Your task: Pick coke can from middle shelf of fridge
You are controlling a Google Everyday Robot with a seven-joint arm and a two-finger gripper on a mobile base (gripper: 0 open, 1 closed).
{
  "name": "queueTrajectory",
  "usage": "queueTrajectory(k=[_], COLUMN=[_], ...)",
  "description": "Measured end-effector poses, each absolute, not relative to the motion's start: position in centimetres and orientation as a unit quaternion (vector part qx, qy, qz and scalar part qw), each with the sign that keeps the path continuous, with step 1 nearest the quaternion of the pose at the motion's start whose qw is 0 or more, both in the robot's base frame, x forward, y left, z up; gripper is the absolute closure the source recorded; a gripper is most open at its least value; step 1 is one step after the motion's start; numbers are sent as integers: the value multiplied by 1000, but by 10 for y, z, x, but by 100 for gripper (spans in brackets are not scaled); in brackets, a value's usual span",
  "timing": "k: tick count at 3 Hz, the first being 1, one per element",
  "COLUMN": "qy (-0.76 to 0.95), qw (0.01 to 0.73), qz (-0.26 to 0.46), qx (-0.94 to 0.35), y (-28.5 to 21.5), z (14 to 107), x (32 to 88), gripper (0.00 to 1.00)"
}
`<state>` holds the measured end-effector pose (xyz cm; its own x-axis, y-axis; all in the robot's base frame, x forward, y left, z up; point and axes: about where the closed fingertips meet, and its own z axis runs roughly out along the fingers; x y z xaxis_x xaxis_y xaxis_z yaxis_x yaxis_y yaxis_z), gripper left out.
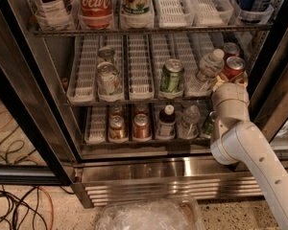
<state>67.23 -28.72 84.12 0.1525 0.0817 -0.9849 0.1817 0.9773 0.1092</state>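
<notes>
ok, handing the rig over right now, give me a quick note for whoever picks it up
Claw: at the right end of the middle shelf, right by the front coke can, mostly hidden behind the wrist; grasp unconfirmed.
Coke can upright on the shelf, beside a water bottle; second red can behind it.
Fridge door open.
Done: reach. Left: secure can, lift, pull out.

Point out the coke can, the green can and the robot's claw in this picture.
coke can (234, 65), camera view, on its red side.
green can (172, 76), camera view, on its label.
claw (229, 82), camera view, at the coke can's base, right end of the middle shelf (140, 71).
</notes>
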Motion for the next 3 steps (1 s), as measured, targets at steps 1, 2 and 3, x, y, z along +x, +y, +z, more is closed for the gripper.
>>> queueTrajectory(k=[1,2,3], qy=[651,661,671], qw=[754,747,739], qz=[-38,-55,-60], qx=[86,52,25], y=[-285,-281,-271], z=[850,860,869], x=[669,664,661], gripper=[100,100,100])
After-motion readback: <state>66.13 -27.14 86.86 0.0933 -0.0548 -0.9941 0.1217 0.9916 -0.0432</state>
